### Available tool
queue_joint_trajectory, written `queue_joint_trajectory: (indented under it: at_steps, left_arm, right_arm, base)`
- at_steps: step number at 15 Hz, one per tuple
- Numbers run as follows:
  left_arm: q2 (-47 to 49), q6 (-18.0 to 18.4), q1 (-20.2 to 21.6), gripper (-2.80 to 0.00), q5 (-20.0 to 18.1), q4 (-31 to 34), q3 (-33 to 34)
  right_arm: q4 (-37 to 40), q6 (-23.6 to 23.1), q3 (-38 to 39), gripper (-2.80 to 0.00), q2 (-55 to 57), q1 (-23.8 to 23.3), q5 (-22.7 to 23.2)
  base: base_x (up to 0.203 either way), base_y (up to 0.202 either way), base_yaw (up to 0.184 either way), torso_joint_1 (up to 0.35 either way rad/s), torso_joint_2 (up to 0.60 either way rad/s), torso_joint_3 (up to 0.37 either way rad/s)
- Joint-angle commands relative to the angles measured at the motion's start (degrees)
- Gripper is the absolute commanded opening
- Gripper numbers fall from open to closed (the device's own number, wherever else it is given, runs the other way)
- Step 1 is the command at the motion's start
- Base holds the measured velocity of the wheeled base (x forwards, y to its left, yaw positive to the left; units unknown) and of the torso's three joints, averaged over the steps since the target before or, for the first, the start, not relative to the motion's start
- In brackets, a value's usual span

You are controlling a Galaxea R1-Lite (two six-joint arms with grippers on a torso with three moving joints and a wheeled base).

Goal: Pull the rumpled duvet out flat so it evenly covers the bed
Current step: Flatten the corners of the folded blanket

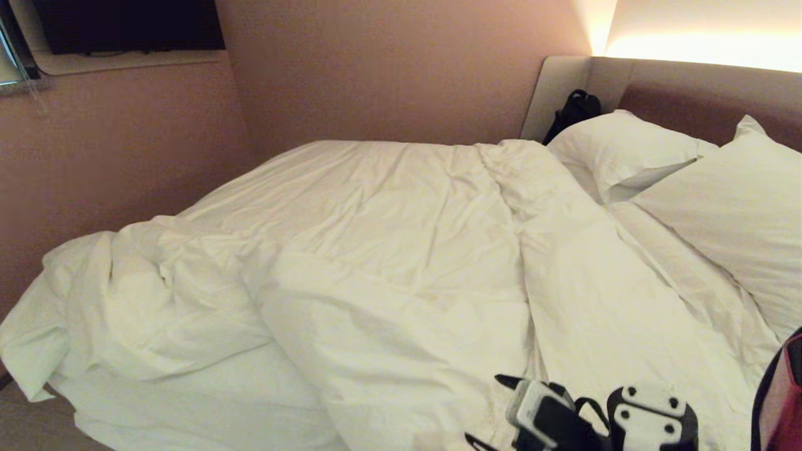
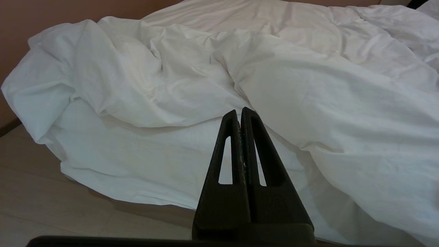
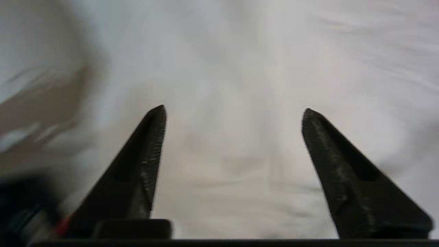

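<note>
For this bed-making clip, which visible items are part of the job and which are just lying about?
Part of the job:
duvet, rumpled
bed
right gripper, open over the duvet
left gripper, shut, parked off the bed

Lying about:
two pillows
black bag by the headboard

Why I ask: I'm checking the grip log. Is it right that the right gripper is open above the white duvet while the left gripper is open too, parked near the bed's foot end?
Not quite: the left gripper is shut, its fingers pressed together in the left wrist view. The right gripper is indeed open above the duvet.
</note>
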Motion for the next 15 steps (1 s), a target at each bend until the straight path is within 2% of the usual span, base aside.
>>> queue_joint_trajectory:
  at_steps: [1,3,5,7,9,10,13,15]
  left_arm:
    - [0.0,0.0,0.0,-2.80,0.0,0.0,0.0]
    - [0.0,0.0,0.0,-2.80,0.0,0.0,0.0]
    - [0.0,0.0,0.0,-2.80,0.0,0.0,0.0]
    - [0.0,0.0,0.0,-2.80,0.0,0.0,0.0]
    - [0.0,0.0,0.0,-2.80,0.0,0.0,0.0]
    - [0.0,0.0,0.0,-2.80,0.0,0.0,0.0]
    - [0.0,0.0,0.0,-2.80,0.0,0.0,0.0]
    - [0.0,0.0,0.0,-2.80,0.0,0.0,0.0]
  right_arm:
    - [-0.3,0.7,-2.9,0.00,-1.3,-6.3,-0.6]
    - [2.1,5.5,-8.6,0.00,-1.3,-15.2,-1.1]
    - [9.5,12.8,-10.8,0.00,-0.6,-20.6,-1.3]
    - [11.0,17.7,-12.1,0.00,2.4,-21.4,-2.5]
    - [12.0,19.1,-13.0,0.00,2.9,-21.4,-6.8]
    - [12.7,21.8,-14.4,0.00,2.7,-21.9,-8.8]
    - [20.1,27.6,-19.4,0.00,2.1,-26.3,-15.4]
    - [22.0,29.1,-19.5,0.00,-0.2,-28.1,-16.8]
  base:
    - [0.000,0.000,0.000,0.000,0.00,0.000]
    - [0.000,0.000,0.000,0.000,0.00,0.000]
    - [0.000,0.000,0.000,0.000,0.00,0.000]
    - [0.000,0.000,0.000,0.000,0.00,0.000]
    - [0.000,0.000,0.000,0.000,0.00,0.000]
    - [0.000,0.000,0.000,0.000,0.00,0.000]
    - [0.000,0.000,0.000,0.000,0.00,0.000]
    - [0.000,0.000,0.000,0.000,0.00,0.000]
